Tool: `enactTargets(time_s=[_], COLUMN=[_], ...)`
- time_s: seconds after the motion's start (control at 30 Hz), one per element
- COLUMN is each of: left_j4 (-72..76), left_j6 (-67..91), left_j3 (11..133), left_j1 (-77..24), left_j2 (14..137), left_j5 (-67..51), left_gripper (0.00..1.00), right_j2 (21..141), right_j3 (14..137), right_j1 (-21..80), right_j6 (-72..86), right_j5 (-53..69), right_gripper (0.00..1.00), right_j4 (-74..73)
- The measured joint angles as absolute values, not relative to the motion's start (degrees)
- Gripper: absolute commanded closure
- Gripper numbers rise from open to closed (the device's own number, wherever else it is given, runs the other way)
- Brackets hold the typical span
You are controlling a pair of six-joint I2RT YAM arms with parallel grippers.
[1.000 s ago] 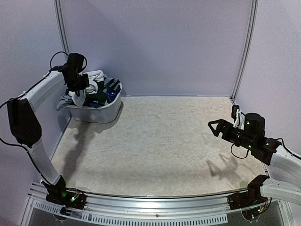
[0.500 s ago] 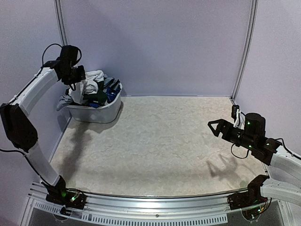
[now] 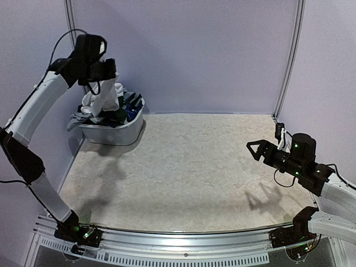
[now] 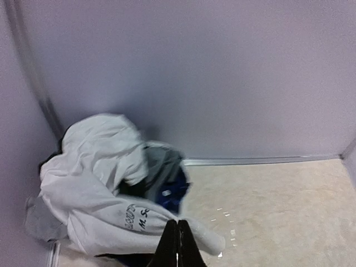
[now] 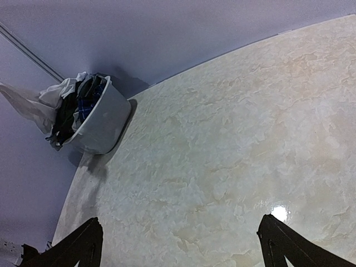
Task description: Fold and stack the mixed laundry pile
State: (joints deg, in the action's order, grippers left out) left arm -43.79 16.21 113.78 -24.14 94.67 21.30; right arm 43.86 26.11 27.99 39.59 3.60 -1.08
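Zero garments folded so far. Nothing is laid out on the tabletop (image 3: pixel 189 167) and there's no stack anywhere, so I'd say this is right at the start of the job.

The left gripper (image 4: pixel 177 233) is pinched fully closed on a bit of the white T-shirt (image 4: pixel 94 183) with the black print, up high over the basket (image 3: pixel 114 133) in the far-left corner. In the overhead view the shirt hangs stretched from the gripper down into the basket, so most of it isn't free of the pile yet. The rest of the laundry pile (image 3: pixel 123 108) sits in the basket: a blue piece (image 4: pixel 169 192), something grey (image 4: pixel 39 217) at the rim, and dark bits underneath. The right gripper (image 3: pixel 251 151) has its jaws spread wide and holds nothing, hovering over the right side of the tabletop, well apart from the basket.

What's left, I reckon, is basically everything — get the shirt out, spread it, fold it, then repeat for each piece and stack.

Room-wise, the whole middle of the tabletop looks free for spreading. The tight spot is the corner. The basket sits close to the left wall (image 3: pixel 28 33) and the back wall (image 3: pixel 183 55), so the left arm has little slack there. The shirt could also drag other pieces over the rim or tip the basket — pulling toward the centre looks like the safer way out.
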Motion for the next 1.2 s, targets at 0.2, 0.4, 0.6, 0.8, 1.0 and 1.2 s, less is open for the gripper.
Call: enactTargets(time_s=[0.2,0.4,0.6,0.8,1.0,1.2], left_j4=[-42.9,-41.0,-37.8,-35.6,-36.6,-38.1], left_j6=[9.3,4.9,5.3,7.0,6.8,6.8], left_j3=[124.8,122.8,114.6,114.4,125.6,132.5], left_j1=[-45.1,-55.4,-56.7,-59.0,-64.2,-67.0], left_j2=[94.9,94.4,94.3,99.8,114.0,121.4], left_j5=[20.7,14.6,7.1,1.4,-3.5,-7.5], left_gripper=[1.00,1.00,1.00,1.00,1.00,1.00], right_j2=[43.2,40.7,37.7,33.8,29.7,25.3], right_j3=[26.0,26.0,26.0,25.9,25.5,25.4], right_j1=[28.0,28.1,28.1,28.1,28.1,28.1], right_j6=[39.6,39.6,39.6,39.8,40.1,40.5], right_j5=[3.6,3.5,2.4,0.0,-3.2,-5.7], right_gripper=[0.01,0.01,0.01,0.01,0.01,0.01], right_j4=[-1.1,-1.4,-2.9,-4.5,-6.5,-8.3])
